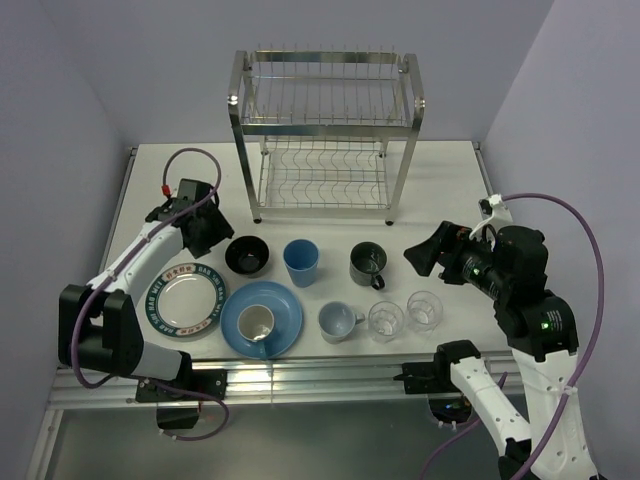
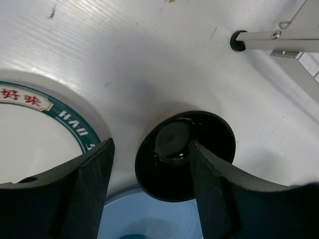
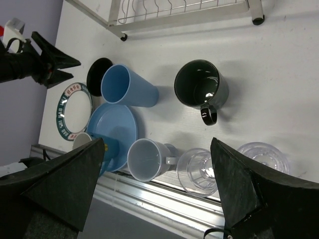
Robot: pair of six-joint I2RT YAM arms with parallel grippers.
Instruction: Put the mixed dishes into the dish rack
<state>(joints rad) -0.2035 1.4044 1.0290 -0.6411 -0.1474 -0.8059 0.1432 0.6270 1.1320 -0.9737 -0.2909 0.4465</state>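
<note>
Shiny steel wire dish rack [image 1: 327,135]; glossy black bowl [image 2: 185,155]; clear glasses [image 3: 201,171]; smooth matt white bench [image 1: 450,195]; matt blue tumbler [image 3: 128,87].

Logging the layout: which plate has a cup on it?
The blue plate, carrying the cream cup; the green-rimmed white plate holds nothing.

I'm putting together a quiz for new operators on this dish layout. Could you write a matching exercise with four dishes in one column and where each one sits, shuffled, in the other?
Dishes:
1. black bowl
2. cream cup
3. dark mug
4. pale blue mug

Places:
A. standing on the blue plate
B. just left of a clear glass
C. closest to the left gripper
D. just right of the blue tumbler

Pairs: 1-C, 2-A, 3-D, 4-B
</note>
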